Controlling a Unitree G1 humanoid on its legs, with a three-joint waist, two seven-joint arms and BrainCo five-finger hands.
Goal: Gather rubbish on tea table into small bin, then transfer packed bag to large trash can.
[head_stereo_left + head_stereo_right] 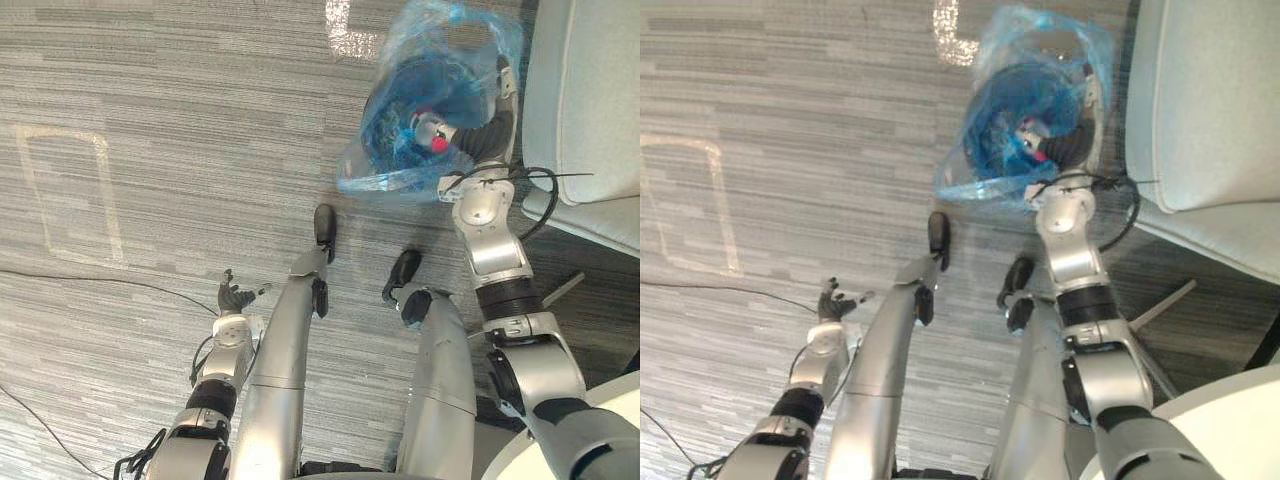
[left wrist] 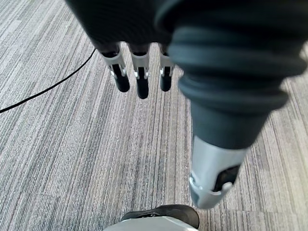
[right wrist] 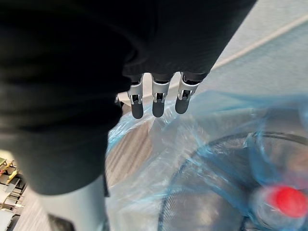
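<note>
The rounded edge of a white table (image 1: 1230, 430) shows nearest, at the lower right. The left hand (image 1: 235, 298) hangs low on the left side over the grey striped carpet (image 1: 200, 150). Its fingers (image 2: 139, 79) are straight and slightly apart, and it holds nothing.

Farther out, the right arm reaches forward. The right hand (image 1: 488, 132) is at the near right rim of the small bin (image 1: 395, 125), a dark mesh basket standing on the carpet. Its fingers (image 3: 158, 101) are straight, side by side, and extend over the crinkled edge of the blue bag (image 1: 440, 40) lining the bin, curled around nothing. Inside the bag lies 1 bottle with a red cap (image 1: 432, 133), just beside the hand. To the right of the bin is a pale cushioned seat (image 1: 590, 100). On the far left, a pale taped rectangle (image 1: 108, 215) marks the carpet.
</note>
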